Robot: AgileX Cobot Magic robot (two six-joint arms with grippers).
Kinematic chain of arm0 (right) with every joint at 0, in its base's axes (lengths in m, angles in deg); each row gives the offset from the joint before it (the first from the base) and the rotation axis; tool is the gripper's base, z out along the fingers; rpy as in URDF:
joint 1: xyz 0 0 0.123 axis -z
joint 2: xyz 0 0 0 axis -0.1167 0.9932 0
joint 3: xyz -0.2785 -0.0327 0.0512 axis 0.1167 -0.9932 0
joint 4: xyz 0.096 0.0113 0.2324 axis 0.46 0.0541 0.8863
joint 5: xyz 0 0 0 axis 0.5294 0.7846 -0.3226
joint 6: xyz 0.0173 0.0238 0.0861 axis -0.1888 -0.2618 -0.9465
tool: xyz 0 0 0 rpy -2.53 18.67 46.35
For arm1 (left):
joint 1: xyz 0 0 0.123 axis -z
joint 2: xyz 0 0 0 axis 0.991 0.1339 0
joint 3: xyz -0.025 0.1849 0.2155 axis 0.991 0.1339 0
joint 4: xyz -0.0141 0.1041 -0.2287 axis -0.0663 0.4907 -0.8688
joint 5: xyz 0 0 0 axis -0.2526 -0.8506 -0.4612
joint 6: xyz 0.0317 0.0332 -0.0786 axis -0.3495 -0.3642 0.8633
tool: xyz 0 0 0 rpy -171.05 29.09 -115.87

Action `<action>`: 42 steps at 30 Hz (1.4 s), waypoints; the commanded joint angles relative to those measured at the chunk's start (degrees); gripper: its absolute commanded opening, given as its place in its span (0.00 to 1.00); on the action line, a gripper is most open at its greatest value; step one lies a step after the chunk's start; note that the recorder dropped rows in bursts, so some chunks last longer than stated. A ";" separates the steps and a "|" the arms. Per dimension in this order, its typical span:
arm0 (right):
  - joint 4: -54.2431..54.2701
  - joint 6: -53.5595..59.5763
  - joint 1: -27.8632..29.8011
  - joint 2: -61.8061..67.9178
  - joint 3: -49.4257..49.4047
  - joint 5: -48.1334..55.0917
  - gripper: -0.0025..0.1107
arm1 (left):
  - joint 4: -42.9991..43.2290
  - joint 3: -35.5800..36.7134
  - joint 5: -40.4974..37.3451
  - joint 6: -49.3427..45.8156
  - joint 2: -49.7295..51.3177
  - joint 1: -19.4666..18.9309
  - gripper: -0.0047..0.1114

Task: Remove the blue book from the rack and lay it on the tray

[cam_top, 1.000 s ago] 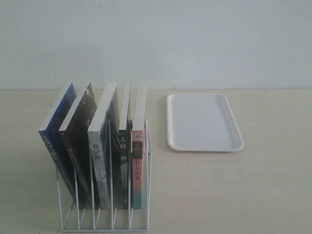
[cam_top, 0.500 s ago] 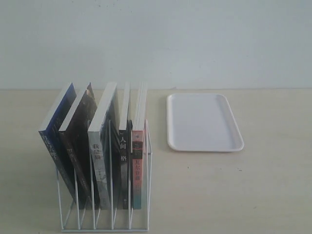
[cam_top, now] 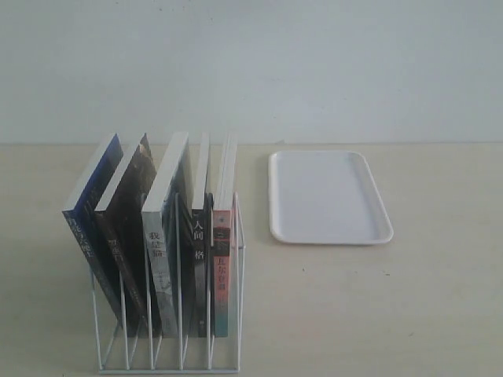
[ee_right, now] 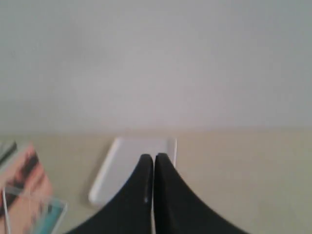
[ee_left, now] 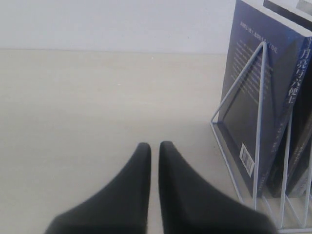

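The blue book leans in the leftmost slot of the white wire rack, beside a dark brown-black book. In the left wrist view its greyish-blue back with a barcode faces my left gripper, which is shut and empty over bare table, apart from the rack. The white tray lies flat and empty to the right of the rack. My right gripper is shut with nothing in it, with the tray beyond its tips. Neither gripper shows in the exterior view.
Several other books stand in the rack, among them one with a pink-red spine, whose cover edge appears in the right wrist view. A pale wall rises behind the beige table.
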 commanded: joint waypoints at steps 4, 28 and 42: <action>13.34 1.79 -0.04 13.78 4.11 18.55 0.02 | 0.17 0.20 0.13 0.49 -0.20 -0.23 0.09; 57.00 38.97 -18.34 23.21 -5.42 16.12 0.02 | 0.17 0.20 0.13 0.49 -0.20 -0.23 0.09; 9.12 -2.57 -42.65 43.26 13.56 6.52 0.02 | 0.17 0.20 0.24 0.49 -0.20 -0.23 0.09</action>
